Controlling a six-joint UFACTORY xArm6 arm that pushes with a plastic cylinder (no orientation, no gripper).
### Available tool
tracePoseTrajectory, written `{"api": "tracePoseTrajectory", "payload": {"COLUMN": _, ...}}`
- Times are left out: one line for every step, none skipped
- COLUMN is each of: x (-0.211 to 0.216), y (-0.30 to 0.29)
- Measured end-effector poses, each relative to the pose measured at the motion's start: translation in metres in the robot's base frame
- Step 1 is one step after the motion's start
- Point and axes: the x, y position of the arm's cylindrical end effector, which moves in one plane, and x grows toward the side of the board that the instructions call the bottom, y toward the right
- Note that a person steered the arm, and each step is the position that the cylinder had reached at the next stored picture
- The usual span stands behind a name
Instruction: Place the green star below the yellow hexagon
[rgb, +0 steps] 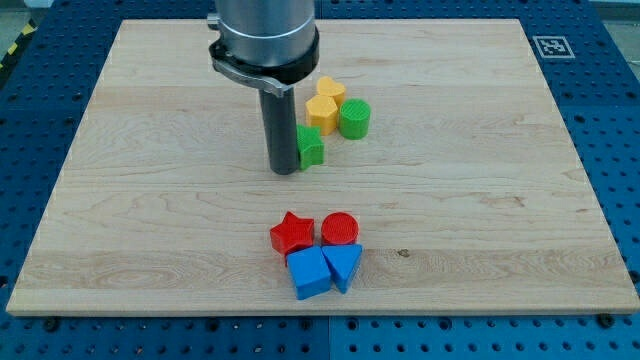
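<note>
Tip (285, 170) of my rod touches green star's (311, 146) left side, nr board centre, slightly toward top edge. Star sits just below yellow hexagon (321, 114), beside green cylinder (354, 118). Task looks abt done; maybe small nudge right left.

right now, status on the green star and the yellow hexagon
My tip at the green star, on its left side. Star sits just below the yellow hexagon. Green cylinder right of the hexagon, not in the way.

A wooden board (150, 200) carries yellow, green, red and blue blocks in two clusters.
</note>
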Motion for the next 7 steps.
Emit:
{"api": "tracePoseTrajectory", "payload": {"x": 0.008, "y": 0.016}}
{"api": "tracePoseTrajectory", "payload": {"x": 0.017, "y": 0.042}}
{"api": "tracePoseTrajectory", "payload": {"x": 0.017, "y": 0.060}}
{"api": "tracePoseTrajectory", "payload": {"x": 0.015, "y": 0.055}}
{"api": "tracePoseTrajectory", "payload": {"x": 0.015, "y": 0.030}}
{"api": "tracePoseTrajectory", "payload": {"x": 0.015, "y": 0.024}}
{"api": "tracePoseTrajectory", "payload": {"x": 0.010, "y": 0.024}}
